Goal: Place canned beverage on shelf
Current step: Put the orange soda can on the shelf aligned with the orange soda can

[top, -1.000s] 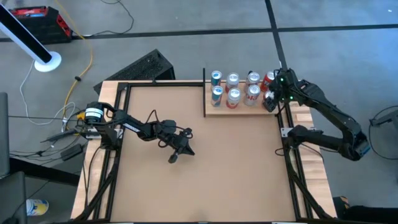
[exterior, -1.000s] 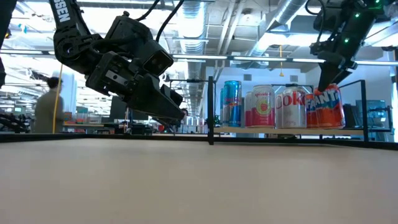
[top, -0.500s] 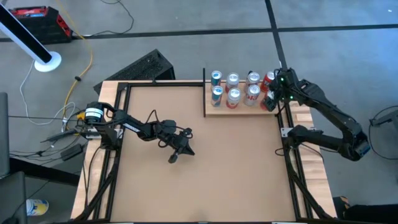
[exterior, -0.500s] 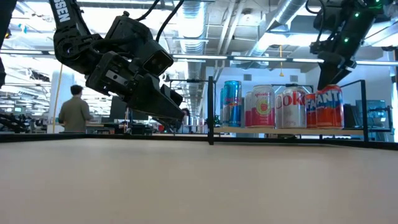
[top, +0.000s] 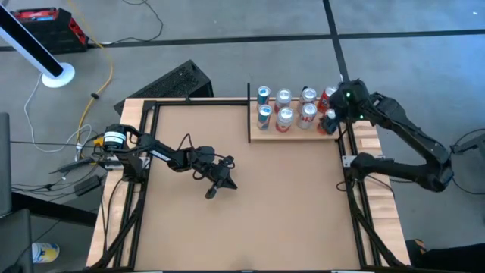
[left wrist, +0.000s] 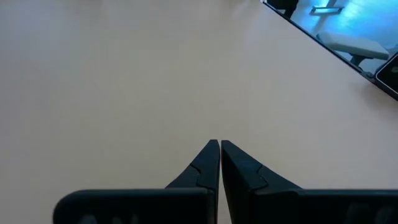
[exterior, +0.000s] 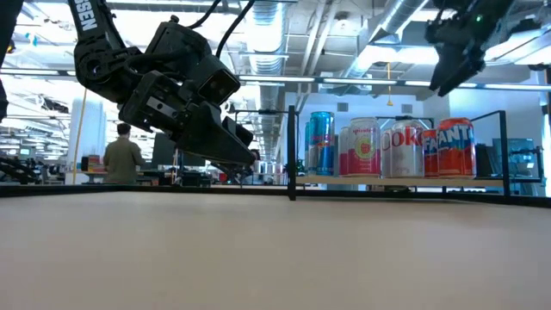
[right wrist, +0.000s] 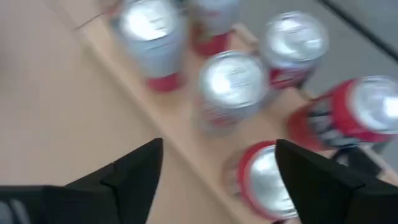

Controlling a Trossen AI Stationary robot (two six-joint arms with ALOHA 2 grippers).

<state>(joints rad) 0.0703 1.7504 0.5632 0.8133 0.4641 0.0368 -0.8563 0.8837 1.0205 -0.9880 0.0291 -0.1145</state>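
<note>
Right pincer [exterior: 454, 76] hangs wide open and empty at the upper right of the low view, directly above the orange Fanta can [exterior: 456, 148], which stands upright on the shelf [top: 292, 134] among the other cans. Left pincer [left wrist: 219, 149] waits shut mid-table, well apart.

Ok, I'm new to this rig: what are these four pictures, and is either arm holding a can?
Two dark robot arms work at a brown table. One picture looks straight down, one looks level across the tabletop, and one comes from each wrist. The left pincer rests shut over the bare table, holding nothing. The right pincer hangs open above the shelf, empty; the Fanta can stands free below it. Eight cans stand on the shelf in two rows. A person stands far behind.
</note>
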